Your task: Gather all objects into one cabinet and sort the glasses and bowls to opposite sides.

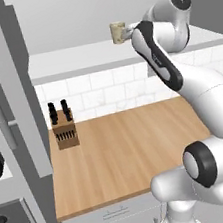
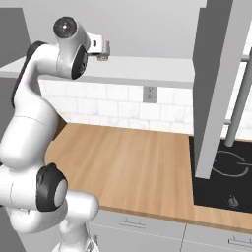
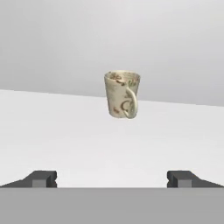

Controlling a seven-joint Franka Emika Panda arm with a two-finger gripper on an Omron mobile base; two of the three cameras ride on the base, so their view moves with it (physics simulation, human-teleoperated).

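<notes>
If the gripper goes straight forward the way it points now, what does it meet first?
Most likely the beige handled mug on the white shelf board. It stands ahead of the open gripper, slightly right of centre, handle facing the camera. The way up to it looks free.

I am working in a home kitchen.

A wooden countertop (image 1: 124, 147) fills mid-frame under a white tiled backsplash (image 1: 105, 91); a knife block (image 1: 64, 130) stands at left, and a black cooktop (image 2: 221, 177) sits at lower right of my right base view.
</notes>
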